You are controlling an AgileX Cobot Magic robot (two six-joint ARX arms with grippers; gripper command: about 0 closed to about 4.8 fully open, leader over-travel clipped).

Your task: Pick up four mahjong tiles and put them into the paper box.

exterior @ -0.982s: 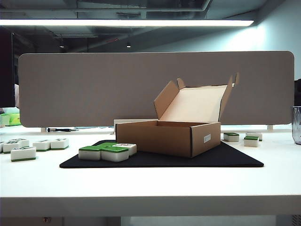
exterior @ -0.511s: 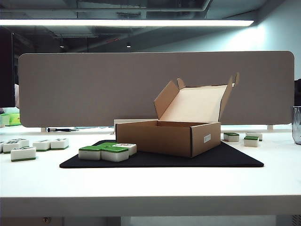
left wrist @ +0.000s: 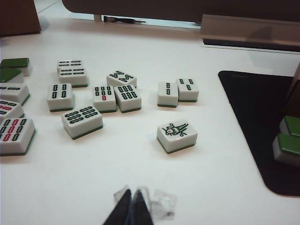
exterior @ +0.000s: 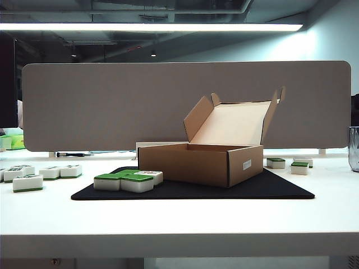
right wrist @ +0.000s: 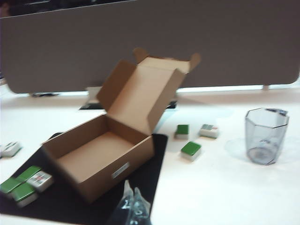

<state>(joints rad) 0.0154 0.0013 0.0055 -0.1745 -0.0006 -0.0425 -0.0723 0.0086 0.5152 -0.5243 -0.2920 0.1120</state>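
While the paper box (exterior: 200, 162) sits open on the black mat (exterior: 280, 189) with its flap lid standing up, nothing's inside it, as the right wrist view shows. The four mahjong tiles (exterior: 128, 179) are bunched on the mat right beside the box. Left gripper (left wrist: 131, 206) hangs over bare white table (left wrist: 140, 173) near a scatter of loose tiles (left wrist: 98, 96), fingertips pressed together, holding nothing. Right gripper (right wrist: 131, 202) hovers high above the table; its tips look together too. A clear cup (right wrist: 265, 135) stands well off to the side.
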